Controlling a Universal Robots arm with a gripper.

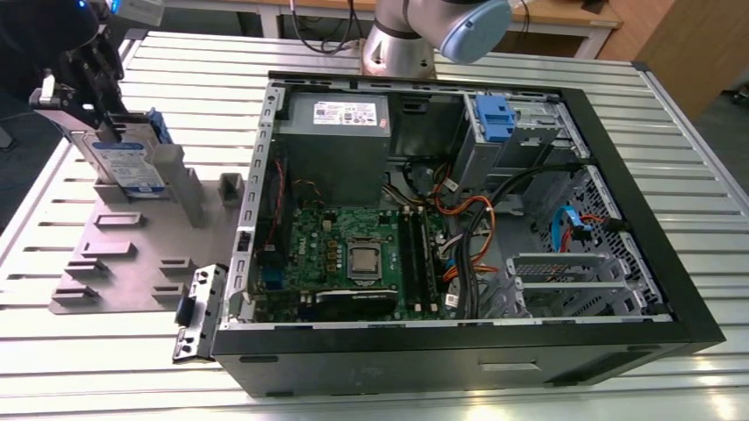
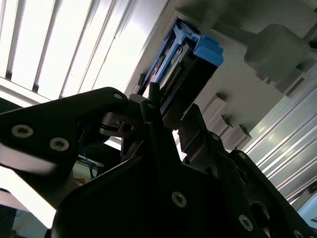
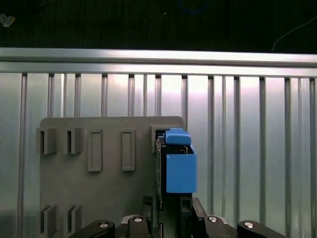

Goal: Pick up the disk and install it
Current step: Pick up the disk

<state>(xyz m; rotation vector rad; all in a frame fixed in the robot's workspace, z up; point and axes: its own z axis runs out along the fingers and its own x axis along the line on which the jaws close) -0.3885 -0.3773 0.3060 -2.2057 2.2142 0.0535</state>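
Exterior view: the gripper (image 1: 94, 123) is clamped on the upper edge of the disk (image 1: 126, 165). The disk stands upright in a slot of the grey holder plate (image 1: 129, 263) on the slatted bench (image 1: 70, 351), towards the exterior view's left of the open computer case (image 1: 445, 360). In the first wrist view its blue rail (image 3: 181, 171) faces the camera edge-on.

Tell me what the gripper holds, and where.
Cannot be told: the gripper straddles the top edge of the disk, standing upright on the grey fixture plate.
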